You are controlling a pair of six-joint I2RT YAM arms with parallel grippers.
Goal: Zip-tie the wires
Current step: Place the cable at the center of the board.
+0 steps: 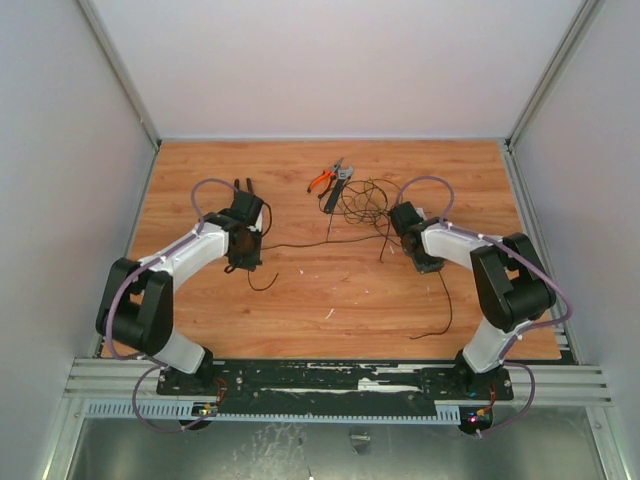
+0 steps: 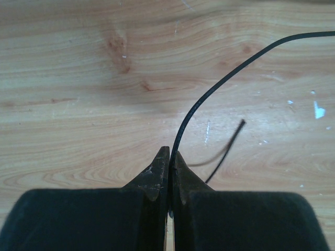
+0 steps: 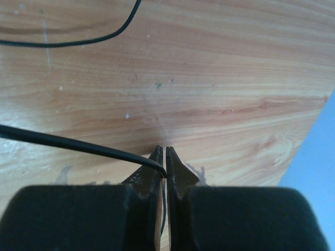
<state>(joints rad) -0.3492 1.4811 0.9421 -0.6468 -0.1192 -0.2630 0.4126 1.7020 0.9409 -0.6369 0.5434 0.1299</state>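
Between the left jaws, pinched shut, one strand of the wires (image 2: 209, 91) is clamped. It arcs up and to the right over the tabletop (image 2: 78, 78), and a loose wire end lies just beside it. The right jaws are likewise closed on a strand, which runs off to their left. Farther out, the wires' loose loops lie tangled at the far middle of the tabletop, between both arms. They sit just beside the orange-handled pliers (image 1: 322, 180), with a black-handled tool (image 1: 331, 198) next to them.
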